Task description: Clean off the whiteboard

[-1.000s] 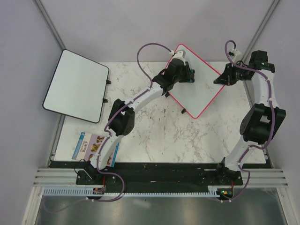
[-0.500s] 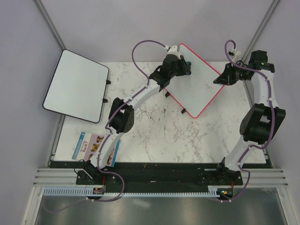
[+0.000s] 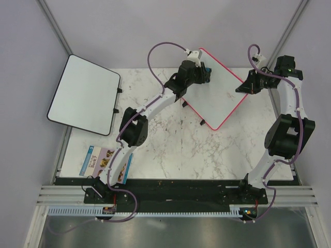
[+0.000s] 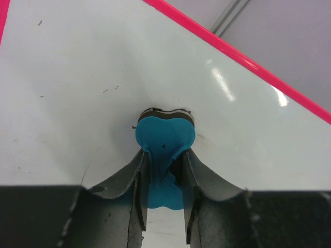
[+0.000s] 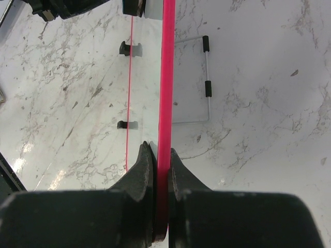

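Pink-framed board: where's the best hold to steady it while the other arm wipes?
Grip the thin frame edge near the whiteboard's right corner, coming from the right with jaws across its thickness. A wire stand props the board, so that edge looks exposed on both faces. The right gripper is shut there now, away from the eraser.

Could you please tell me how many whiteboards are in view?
2. The pink-framed whiteboard is at the back, right of centre, its edge clamped in the right gripper; the black-framed whiteboard lies at the far left. None seems hidden.
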`<state>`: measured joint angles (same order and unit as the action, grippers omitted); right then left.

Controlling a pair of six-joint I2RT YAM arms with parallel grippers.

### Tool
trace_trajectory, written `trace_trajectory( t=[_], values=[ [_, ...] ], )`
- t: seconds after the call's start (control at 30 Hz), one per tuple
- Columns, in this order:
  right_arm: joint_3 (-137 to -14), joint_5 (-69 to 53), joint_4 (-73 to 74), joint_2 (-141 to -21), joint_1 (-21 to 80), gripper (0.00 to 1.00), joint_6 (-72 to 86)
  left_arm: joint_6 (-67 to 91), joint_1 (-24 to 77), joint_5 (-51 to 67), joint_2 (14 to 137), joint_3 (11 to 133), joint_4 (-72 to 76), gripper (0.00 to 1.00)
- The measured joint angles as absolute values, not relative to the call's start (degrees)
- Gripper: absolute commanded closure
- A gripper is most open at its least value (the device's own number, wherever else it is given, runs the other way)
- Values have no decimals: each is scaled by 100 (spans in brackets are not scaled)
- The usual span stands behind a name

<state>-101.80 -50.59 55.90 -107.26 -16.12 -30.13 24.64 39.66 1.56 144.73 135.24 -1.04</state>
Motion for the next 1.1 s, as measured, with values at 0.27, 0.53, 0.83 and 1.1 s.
trace_trajectory(
  t=[0.27,0.53,0.83,1.1],
  values=[
    [-10180,-4991,5588,-10731,-1612,100,-2978,2029,4147,117,14363,13231,137,98],
    [-10182,-5006,5588,-10731,-1612,100,-2980,1900,4285,-97,14156,12857,231,98],
    [-10182,-5072,5568,-10731,-1594,100,-2995,2917,4093,-292,13983,12514,246,98],
    [-10182,-5076,5557,-10720,-1568,100,-3004,3828,3592,-473,13913,12151,-152,98]
  ],
)
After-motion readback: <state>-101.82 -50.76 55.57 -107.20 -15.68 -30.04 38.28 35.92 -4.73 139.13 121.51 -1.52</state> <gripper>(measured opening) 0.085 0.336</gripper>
